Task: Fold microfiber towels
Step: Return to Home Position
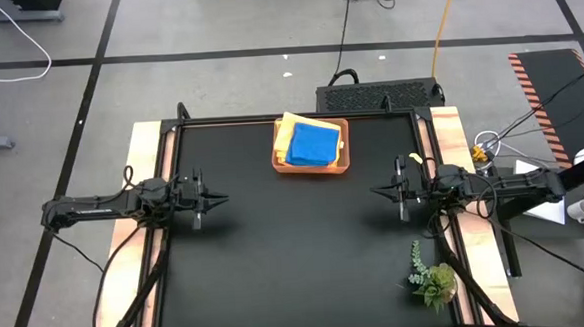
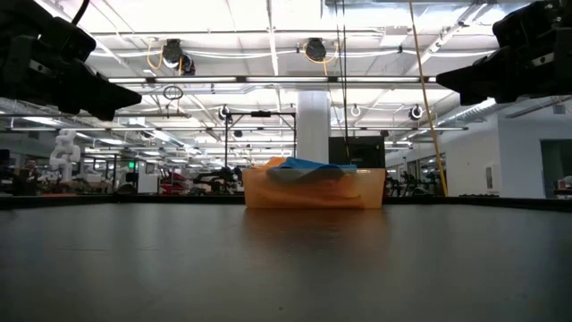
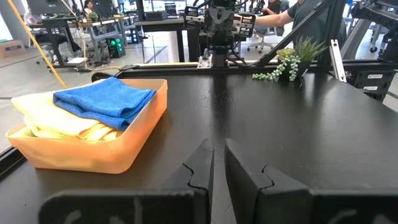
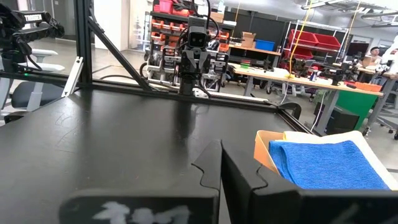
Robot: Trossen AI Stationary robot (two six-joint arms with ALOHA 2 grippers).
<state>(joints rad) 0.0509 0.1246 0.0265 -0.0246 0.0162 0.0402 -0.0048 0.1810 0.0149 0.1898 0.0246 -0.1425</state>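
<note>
Left tool: the left tool [image 3: 217, 146] has its two dark fingers drawn together, holding nothing, and hangs above the black worktop [image 1: 307, 253] on its left side.
Right tool: the right tool [image 4: 221, 146] is likewise pressed together and empty, on the right side, facing the left one and well apart from it.
Arm pose: both arms reach level inward from their own sides.
Blue towel: the folded blue microfiber towel [image 1: 311, 143] lies flat on top of the pile. It is nearly square, so no long axis can be told.
Yellow towel: the yellow microfiber towel [image 1: 288, 127] lies under the blue one, showing along several edges.
Container: the shallow orange plastic bin [image 1: 343, 163] sits mid-worktop at the far edge, its long side running across, and holds both towels.
Beyond: a small green plant sprig [image 1: 433, 276] lies near the right arm.
</note>
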